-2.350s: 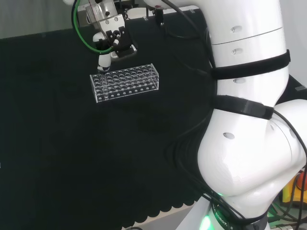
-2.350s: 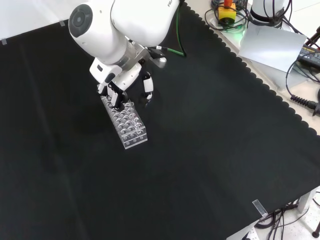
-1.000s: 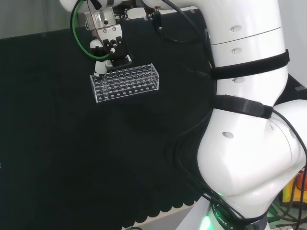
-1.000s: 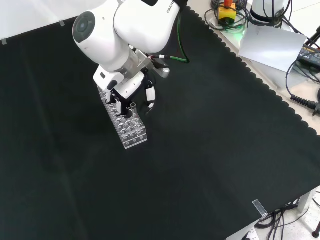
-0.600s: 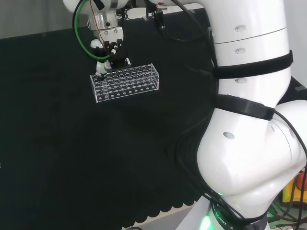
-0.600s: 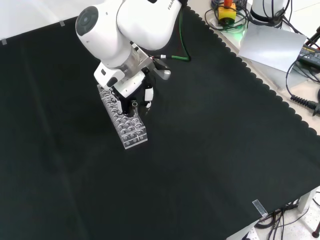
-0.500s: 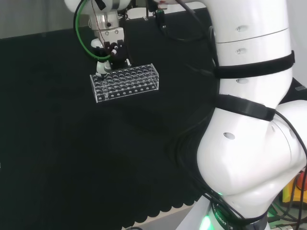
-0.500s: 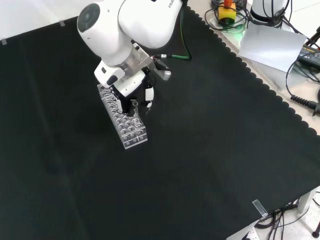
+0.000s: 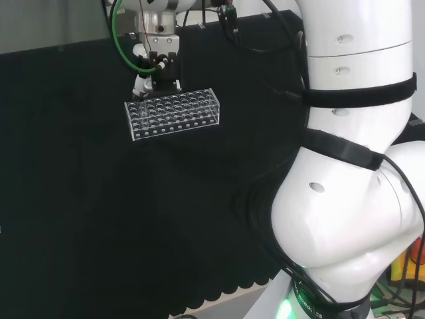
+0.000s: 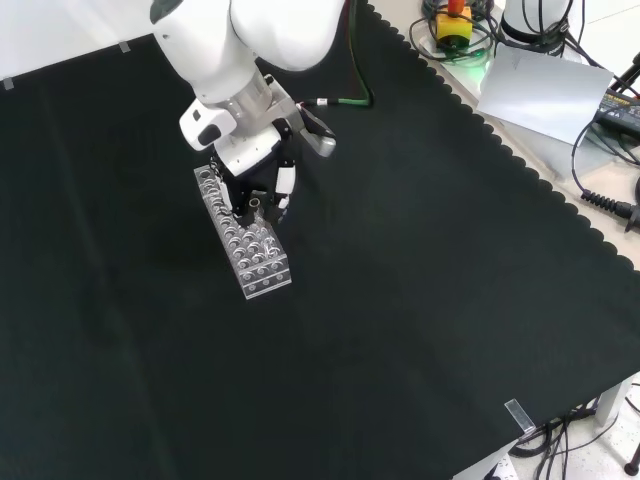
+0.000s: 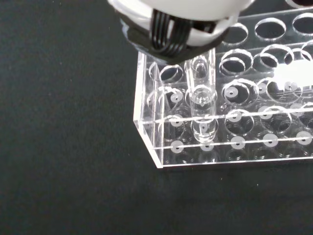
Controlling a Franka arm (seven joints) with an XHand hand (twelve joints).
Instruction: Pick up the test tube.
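The test tube (image 11: 202, 100) stands upright in the clear acrylic rack (image 11: 230, 122), in a hole near the rack's end, second row in from the long edge by the wrist view, its rounded bottom low between the rack's plates and its upper part running straight up into the hand (image 11: 176, 22) directly above it. So the relation that matters is vertical: tube's long axis is up-down, hand sits right over its top, and any lift should go straight along that axis to clear the hole (a sideways pull would likely lever the tube against the plate and drag the rack). In the front view the hand (image 10: 262, 172) is over the middle of the rack (image 10: 245, 240), fingers (image 10: 284, 184) curled downward around a thin clear tube (image 10: 254, 207) whose rim shows just below them; it looks closed on the tube near its top, though actual contact is hard to confirm through clear glass. In the head view the hand (image 9: 157, 70) hangs at the rack's (image 9: 172, 114) left end, toward the surface's far edge; the tube itself is faint but can be picked out there. The rack sits flat on the black cloth (image 10: 420, 300), well apart from the surface's scalloped edge. Judged stage: tube gripped, partly seated, extraction upward remaining.
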